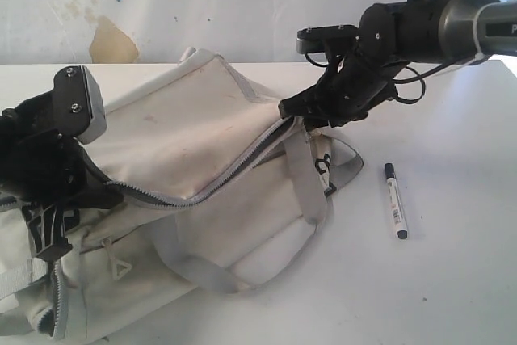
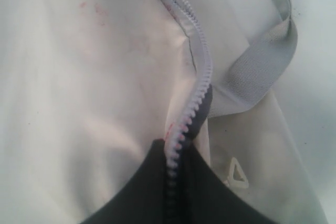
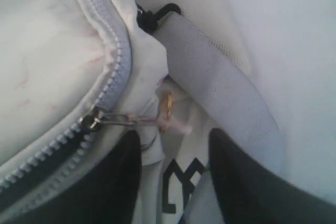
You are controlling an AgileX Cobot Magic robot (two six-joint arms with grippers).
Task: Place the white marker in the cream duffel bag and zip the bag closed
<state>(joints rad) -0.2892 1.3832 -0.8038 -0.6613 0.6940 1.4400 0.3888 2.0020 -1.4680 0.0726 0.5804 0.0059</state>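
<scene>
Marker (image 1: 395,200) out, bag (image 1: 186,131) unzipped
White marker, black cap, flat on counter (image 1: 452,280) just right of the slumped, stained cream bag; marker and bag apart.

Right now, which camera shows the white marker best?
The exterior view: the white marker lies whole on the table, beside the cream duffel bag. Neither wrist view shows it; both are filled with bag fabric and zipper.
</scene>
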